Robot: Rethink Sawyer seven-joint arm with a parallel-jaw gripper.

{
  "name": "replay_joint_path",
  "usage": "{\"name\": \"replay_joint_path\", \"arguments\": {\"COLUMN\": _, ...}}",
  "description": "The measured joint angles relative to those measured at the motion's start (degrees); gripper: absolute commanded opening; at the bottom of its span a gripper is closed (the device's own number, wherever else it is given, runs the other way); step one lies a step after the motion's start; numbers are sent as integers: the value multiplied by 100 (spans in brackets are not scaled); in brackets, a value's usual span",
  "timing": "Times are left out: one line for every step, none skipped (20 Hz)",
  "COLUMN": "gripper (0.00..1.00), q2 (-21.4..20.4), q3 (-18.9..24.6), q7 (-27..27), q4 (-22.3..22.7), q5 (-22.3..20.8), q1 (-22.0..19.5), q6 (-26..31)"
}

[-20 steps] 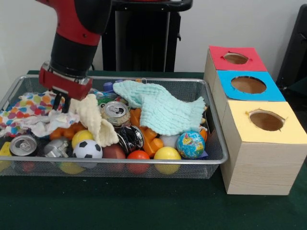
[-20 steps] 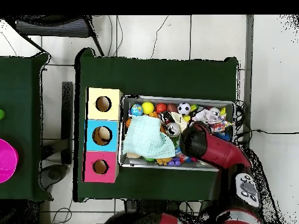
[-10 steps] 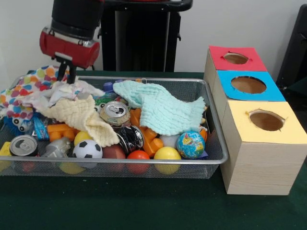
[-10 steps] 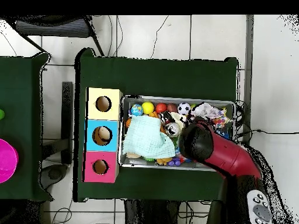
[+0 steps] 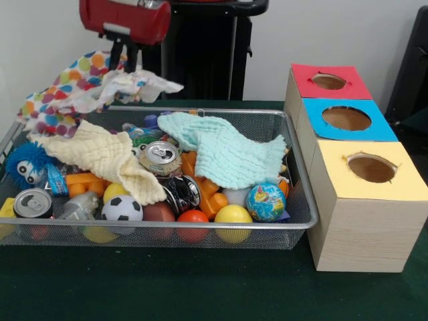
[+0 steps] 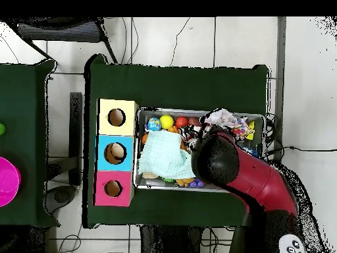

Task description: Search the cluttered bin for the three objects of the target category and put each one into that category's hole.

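While fingers (image 5: 125,57) pinch one polka-dot cloth (image 5: 73,90), two lie binned.

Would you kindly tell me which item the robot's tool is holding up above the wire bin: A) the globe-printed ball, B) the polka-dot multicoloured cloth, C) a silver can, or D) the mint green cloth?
B: the polka-dot multicoloured cloth hangs from the tool, clear of the wire mesh bin.

1. Setting: robotics lab or test room.
2. Evidence, front view: red robot arm (image 5: 127,20) at upper left; table under green cloth (image 5: 200,287); plain white wall (image 5: 321,33) behind.
3. Evidence, overhead view: tiled floor (image 6: 178,39) with loose cables (image 6: 289,148) at right; second green table (image 6: 26,99) at left edge.
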Motion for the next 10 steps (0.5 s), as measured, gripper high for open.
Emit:
{"name": "replay_joint_path", "arguments": {"gripper": 0, "q2": -67, "q3": 23, "q7": 0, "q4": 19, "q5": 60, "q1": 25, "q6": 48}}
{"name": "replay_joint_path", "arguments": {"gripper": 0, "q2": -152, "q3": 67, "q7": 0, "q4": 56, "q5": 154, "q1": 47, "q6": 103}}
{"name": "replay_joint_path", "arguments": {"gripper": 0, "q2": -239, "q3": 133, "q7": 0, "q4": 106, "q5": 264, "q1": 55, "q6": 154}}
{"name": "replay_joint_path", "arguments": {"gripper": 0, "q2": -373, "q3": 265, "q7": -1, "q4": 212, "q5": 468, "q1": 49, "q6": 210}}
{"name": "replay_joint_path", "arguments": {"gripper": 0, "q2": -451, "q3": 361, "q7": 0, "q4": 288, "q5": 615, "q1": 39, "q6": 229}}
{"name": "replay_joint_path", "arguments": {"gripper": 0, "q2": -479, "q3": 401, "q7": 0, "q4": 318, "q5": 680, "q1": 35, "q6": 235}}
{"name": "replay_joint_path", "arguments": {"gripper": 0, "q2": -556, "q3": 519, "q7": -1, "q4": 395, "q5": 852, "q1": 24, "q6": 233}}
{"name": "replay_joint_path", "arguments": {"gripper": 0, "q2": -600, "q3": 593, "q7": -1, "q4": 450, "q5": 974, "q1": 20, "q6": 240}}
{"name": "replay_joint_path", "arguments": {"gripper": 0, "q2": -669, "q3": 715, "q7": -1, "q4": 545, "q5": 1150, "q1": 19, "q6": 236}}
{"name": "replay_joint_path", "arguments": {"gripper": 0, "q2": -704, "q3": 787, "q7": -1, "q4": 603, "q5": 1256, "q1": 26, "q6": 236}}
